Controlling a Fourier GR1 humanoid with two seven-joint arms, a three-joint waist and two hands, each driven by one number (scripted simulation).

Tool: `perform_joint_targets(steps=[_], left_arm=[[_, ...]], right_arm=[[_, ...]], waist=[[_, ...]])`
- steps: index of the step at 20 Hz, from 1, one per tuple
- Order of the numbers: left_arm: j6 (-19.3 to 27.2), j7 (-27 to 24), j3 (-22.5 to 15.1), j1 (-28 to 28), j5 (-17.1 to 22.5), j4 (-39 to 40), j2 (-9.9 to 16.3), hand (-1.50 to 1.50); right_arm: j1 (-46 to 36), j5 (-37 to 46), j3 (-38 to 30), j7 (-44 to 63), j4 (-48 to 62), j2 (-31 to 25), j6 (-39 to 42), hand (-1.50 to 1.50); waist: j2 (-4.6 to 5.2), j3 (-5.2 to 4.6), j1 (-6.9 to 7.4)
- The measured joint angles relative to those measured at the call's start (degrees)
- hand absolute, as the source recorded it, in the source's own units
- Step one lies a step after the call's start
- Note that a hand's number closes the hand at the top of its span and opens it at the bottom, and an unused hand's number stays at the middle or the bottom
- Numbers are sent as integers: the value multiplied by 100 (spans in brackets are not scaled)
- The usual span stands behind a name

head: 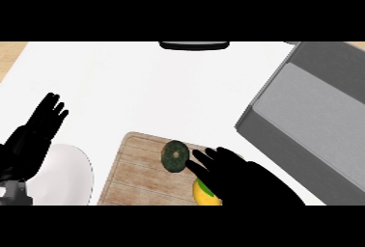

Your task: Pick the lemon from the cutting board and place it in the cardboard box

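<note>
Yellow lemon [204,193] on the pale wooden cutting board [135,173], mostly hidden under the right hand [239,178].
Its long axis cannot be told (only a sliver shows); the right hand's fingers spread over it beside a dark green round fruit [175,156]. The left hand [32,137] rests open, fingers straight, near a white plate [71,176]; the grey cardboard box [314,120] stands well right.

Two matte black robot hands, left robot hand [32,137] and right robot hand [239,176], with slim, dark, unmarked fingers.

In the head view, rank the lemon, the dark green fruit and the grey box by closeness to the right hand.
1. lemon: under the right hand, partly hidden.
2. dark green fruit: on the cutting board, just left of the fingertips.
3. grey box: far right.
</note>
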Motion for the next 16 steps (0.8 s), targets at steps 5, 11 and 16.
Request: perform_joint_targets(steps=[5, 11, 16], left_arm=[[-98, 29, 96, 16, -81, -13, -53, 0], [-152, 198, 218, 34, -179, -167, -173, 0], [-283, 205, 352, 64, -280, -168, -269, 0]], right_arm=[[92, 171, -59, -101, 236, 123, 217, -150], [367, 690, -3, -351, 404, 379, 403, -150], [607, 1081, -66, -636, 317, 520, 530, -150]], waist=[[1, 4, -12], [1, 7, -18], [3, 7, -22]])
